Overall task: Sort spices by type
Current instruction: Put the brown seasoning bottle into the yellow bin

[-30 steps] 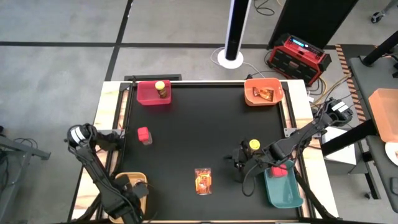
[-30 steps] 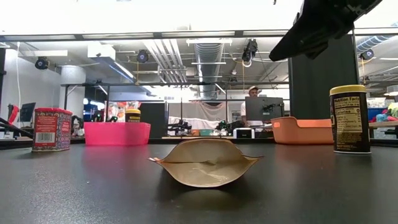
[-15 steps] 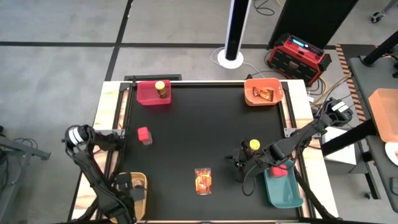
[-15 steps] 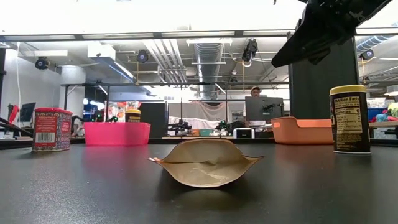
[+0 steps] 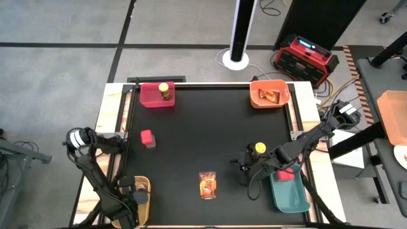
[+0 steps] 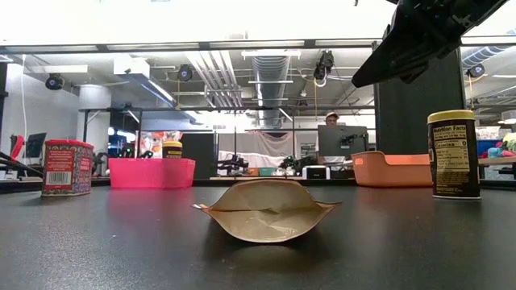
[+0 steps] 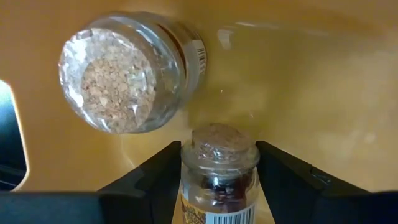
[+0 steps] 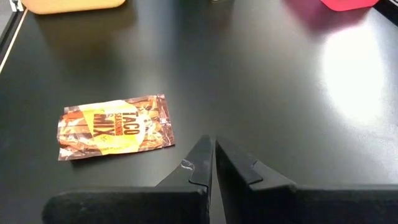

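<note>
Left gripper (image 7: 217, 177) sits inside the yellow bin (image 5: 141, 188) at the lower left of the high view, fingers (image 7: 152, 180) on either side of a small glass jar (image 7: 219, 163); contact not clear, so I cannot tell if it's clamped. Second small jar (image 7: 124, 71) stands upright just beside it in the same bin.

Right gripper (image 8: 213, 163) hovers over the black table (image 5: 203, 127) lower right of centre, fingers pressed together, holding nothing. Yellow-lidded jar (image 5: 259, 148) stands right next to it. Taco seasoning packet (image 5: 208, 184) lies flat on the table, lower middle. Red tin (image 5: 147, 137) stands alone, left side. Pink bin (image 5: 151, 95), upper left, holds another yellow-lidded jar (image 5: 165, 91). Orange bin (image 5: 259, 100), upper right, holds a packet (image 5: 269, 96). Teal bin (image 5: 289, 196), lower right, holds a red container (image 5: 286, 173).
</note>
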`<state>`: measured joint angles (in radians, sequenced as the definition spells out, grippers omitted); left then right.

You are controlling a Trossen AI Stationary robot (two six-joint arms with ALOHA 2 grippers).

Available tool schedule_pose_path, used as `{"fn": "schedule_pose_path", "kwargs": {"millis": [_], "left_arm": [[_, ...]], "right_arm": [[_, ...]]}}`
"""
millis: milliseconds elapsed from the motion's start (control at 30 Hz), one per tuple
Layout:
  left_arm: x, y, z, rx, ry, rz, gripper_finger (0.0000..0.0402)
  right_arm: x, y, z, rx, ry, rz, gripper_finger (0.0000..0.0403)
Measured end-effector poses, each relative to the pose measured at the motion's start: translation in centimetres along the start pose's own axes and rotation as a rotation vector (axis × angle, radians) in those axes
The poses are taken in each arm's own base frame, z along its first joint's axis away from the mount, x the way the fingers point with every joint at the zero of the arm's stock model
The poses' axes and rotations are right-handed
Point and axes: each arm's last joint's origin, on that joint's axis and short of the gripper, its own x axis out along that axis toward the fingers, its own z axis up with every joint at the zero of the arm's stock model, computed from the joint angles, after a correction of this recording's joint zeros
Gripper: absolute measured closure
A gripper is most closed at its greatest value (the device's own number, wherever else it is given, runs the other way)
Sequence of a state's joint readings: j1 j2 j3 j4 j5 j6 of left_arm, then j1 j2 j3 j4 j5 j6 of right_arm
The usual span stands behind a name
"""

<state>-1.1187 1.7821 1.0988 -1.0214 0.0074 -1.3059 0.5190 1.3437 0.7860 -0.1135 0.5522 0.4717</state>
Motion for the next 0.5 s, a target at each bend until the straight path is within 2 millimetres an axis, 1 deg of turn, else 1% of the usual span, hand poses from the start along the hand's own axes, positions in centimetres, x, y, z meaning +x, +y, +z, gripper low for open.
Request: {"fn": "schedule_pose_path", "kwargs": {"millis": [100,233,500], "left_arm": [[0.0,0.0,0.0,0.013,-0.007,0.001,0.0219],[-0.5,-0.4,0.1,0.016,-0.034,-0.010,0.0233],[-2.3,-0.9,-0.1,0.016,-0.112,0.018,0.0241]], "right_arm": [[0.0,0.0,0.0,0.000,0.000,0.000,0.0390],[0.0,0.0,0.0,0.000,0.000,0.000,0.0390],[0.0,0.0,0.0,0.001,-0.001,0.001,0.0390]]}}
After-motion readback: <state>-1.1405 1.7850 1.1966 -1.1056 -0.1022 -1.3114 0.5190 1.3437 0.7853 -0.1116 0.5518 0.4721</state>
